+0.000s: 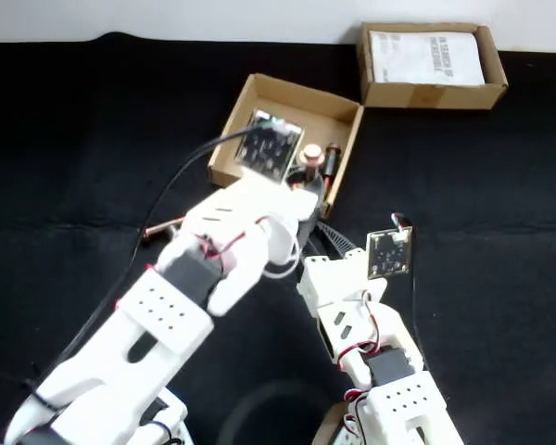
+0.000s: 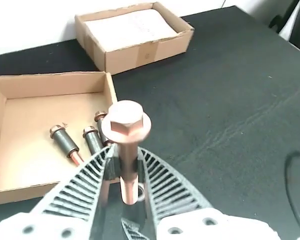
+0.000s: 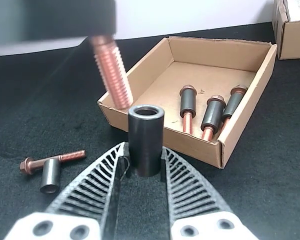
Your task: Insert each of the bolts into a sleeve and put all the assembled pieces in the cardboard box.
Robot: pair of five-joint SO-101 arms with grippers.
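Note:
My left gripper (image 2: 124, 161) is shut on a copper bolt (image 2: 126, 129), head up, by its shank. The bolt's threaded end (image 3: 111, 70) hangs tilted just above and beside the mouth of a dark sleeve (image 3: 146, 139). My right gripper (image 3: 145, 156) is shut on that sleeve and holds it upright in front of the open cardboard box (image 3: 160, 70). Three assembled pieces (image 3: 210, 112) lie in the box (image 2: 20, 130). In the high view both arms meet at the box's near right corner (image 1: 338, 190).
A loose bolt (image 3: 52, 160) and a loose sleeve (image 3: 50, 175) lie on the black cloth left of the box; the bolt (image 1: 162, 227) also shows in the high view. A second cardboard box (image 1: 431, 65) holding a paper sheet stands at the back right.

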